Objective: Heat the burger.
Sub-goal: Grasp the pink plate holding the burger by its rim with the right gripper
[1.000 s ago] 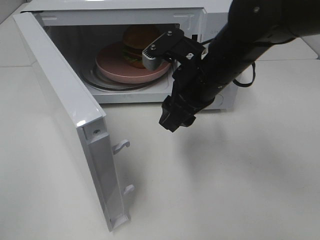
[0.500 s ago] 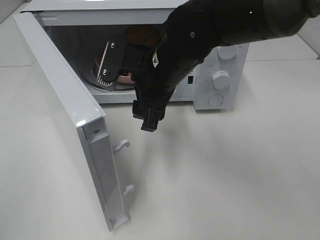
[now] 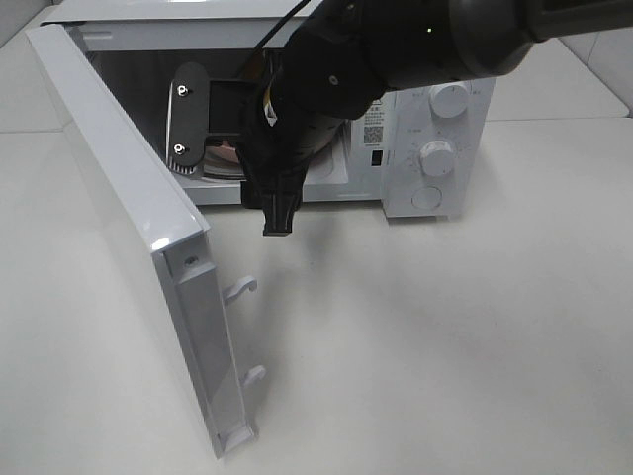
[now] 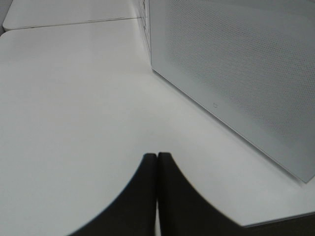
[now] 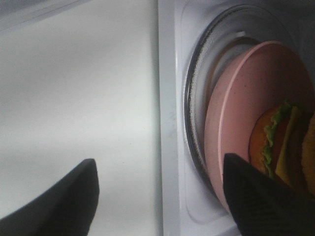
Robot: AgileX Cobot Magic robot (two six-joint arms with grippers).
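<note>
burger (image 5: 280, 147) on pink plate (image 5: 236, 113) inside microwave (image 3: 455, 178); right hand (image 5: 160, 164) spread wide, left hand (image 4: 157, 156) closed.

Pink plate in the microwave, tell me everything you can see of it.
The pink plate is round, matte and faintly speckled, with a raised rim. It sits on the glass turntable inside the open microwave, carrying the burger. The right gripper, open, holds nothing; one finger hides part of the plate's rim.

Microwave (image 3: 401, 193), white, door (image 3: 119, 178) swung open, on white table (image 3: 445, 346). Black right arm (image 3: 336, 79) across cavity mouth; right gripper (image 3: 188, 121) at opening. Pink sliver behind, probably plate (image 3: 226, 154).
</note>
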